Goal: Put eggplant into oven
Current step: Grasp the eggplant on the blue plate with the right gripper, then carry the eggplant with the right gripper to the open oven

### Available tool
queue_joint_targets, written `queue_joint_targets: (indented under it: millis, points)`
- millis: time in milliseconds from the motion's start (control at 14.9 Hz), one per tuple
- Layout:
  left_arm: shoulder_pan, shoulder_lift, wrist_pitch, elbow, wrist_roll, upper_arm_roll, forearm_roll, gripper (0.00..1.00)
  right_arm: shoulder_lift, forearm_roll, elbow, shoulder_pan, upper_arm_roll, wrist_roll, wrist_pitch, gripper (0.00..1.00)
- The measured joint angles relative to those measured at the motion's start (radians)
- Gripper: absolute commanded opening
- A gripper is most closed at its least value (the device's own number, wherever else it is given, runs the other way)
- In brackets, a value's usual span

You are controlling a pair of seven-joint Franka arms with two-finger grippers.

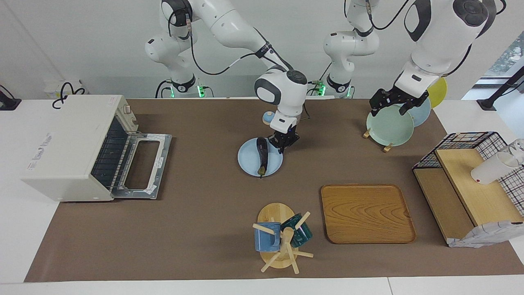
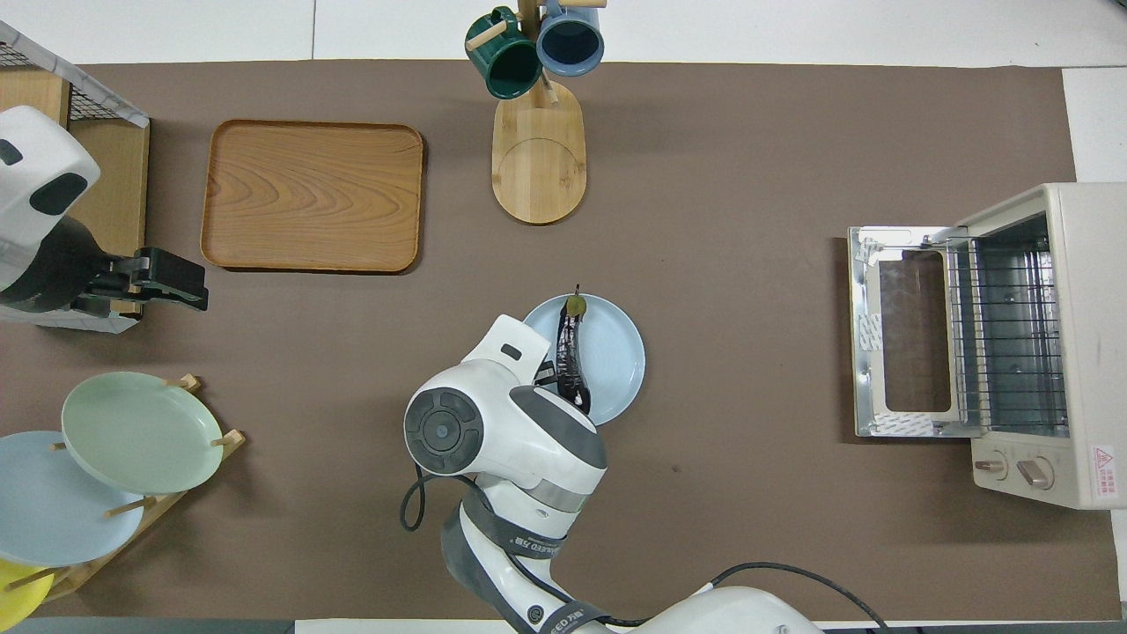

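Note:
The dark purple eggplant (image 1: pixel 262 155) (image 2: pixel 570 352) lies on a light blue plate (image 1: pixel 249 164) (image 2: pixel 616 352) at mid-table, its green stem end pointing away from the robots. My right gripper (image 1: pixel 282 144) is low over the plate's rim, shut, beside the eggplant's end nearer to the robots, toward the left arm's end. The hand hides that end in the overhead view, and I cannot tell whether anything is pinched. The cream oven (image 1: pixel 69 147) (image 2: pixel 1039 343) stands at the right arm's end, its door (image 1: pixel 141 164) folded down and the wire rack showing. My left gripper (image 1: pixel 393 107) (image 2: pixel 198 295) waits open, high between the plate rack and the wire basket.
A rack with green, blue and yellow plates (image 1: pixel 391 127) stands near the left arm. A wooden tray (image 1: pixel 366 213), a mug tree with two mugs (image 1: pixel 280 237) and a black wire basket (image 1: pixel 470 143) with wooden boards and a white cup (image 1: pixel 491 168) lie farther out.

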Motion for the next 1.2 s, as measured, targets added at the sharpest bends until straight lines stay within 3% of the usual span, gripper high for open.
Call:
queue_joint_targets:
  millis: [268, 535, 936, 1204]
  points:
    - [0.0, 0.0, -0.004, 0.0, 0.0, -0.001, 0.0, 1.0, -0.023, -0.063, 0.078, -0.011, -0.009, 0.0, -0.203, 0.0]
    - [0.001, 0.0, -0.005, 0.0, 0.0, 0.0, 0.0, 1.0, -0.108, -0.073, 0.054, -0.18, -0.019, -0.061, -0.233, 0.0]
    - [0.001, 0.0, -0.005, 0.0, 0.0, 0.001, 0.0, 1.0, -0.319, -0.073, -0.221, -0.403, -0.021, -0.19, -0.236, 0.0]
    - [0.001, 0.0, -0.005, 0.0, 0.0, 0.004, 0.0, 1.0, -0.379, -0.073, -0.293, -0.615, -0.022, -0.43, -0.228, 0.0]
